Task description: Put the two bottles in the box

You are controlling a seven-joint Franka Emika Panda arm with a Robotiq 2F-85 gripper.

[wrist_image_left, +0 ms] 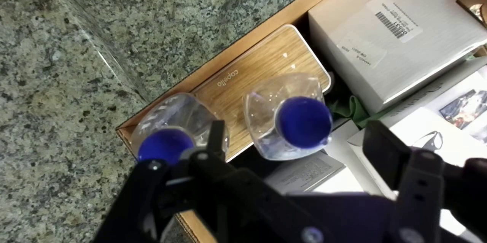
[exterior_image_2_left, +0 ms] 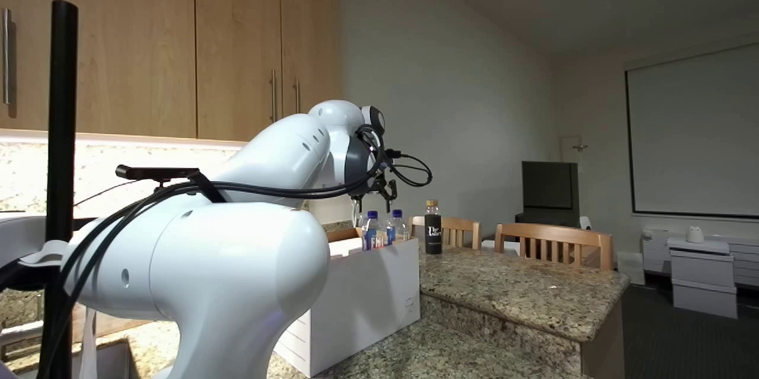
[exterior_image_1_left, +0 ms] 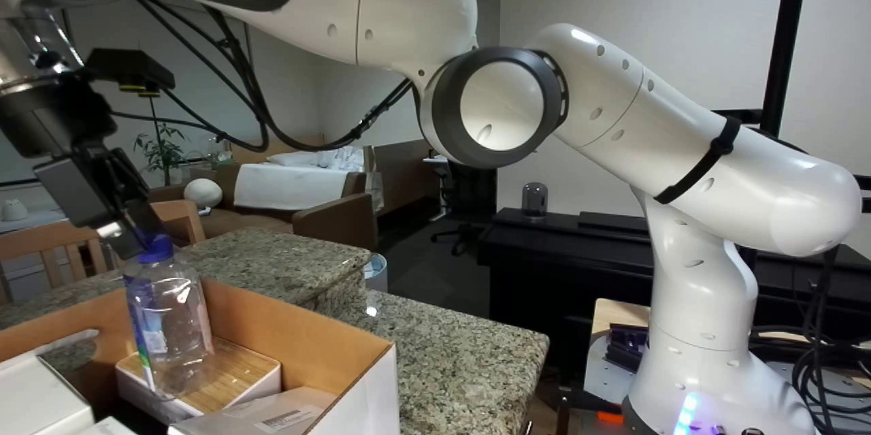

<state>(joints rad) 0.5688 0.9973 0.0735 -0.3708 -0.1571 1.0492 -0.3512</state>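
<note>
Wrist view, two blue-capped bottles (wrist_image_left: 295, 116) (wrist_image_left: 170, 138) inside one open tan box (wrist_image_left: 243, 47), two fingers (wrist_image_left: 386, 151) spread apart

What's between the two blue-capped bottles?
In the wrist view, part of the wood-topped item shows between the corner bottle and the other bottle; one gripper finger partly hides the corner bottle.

There are two blue-capped bottles (wrist_image_left: 289, 117), one open box (exterior_image_2_left: 367, 302), one gripper (exterior_image_2_left: 374, 202).
</note>
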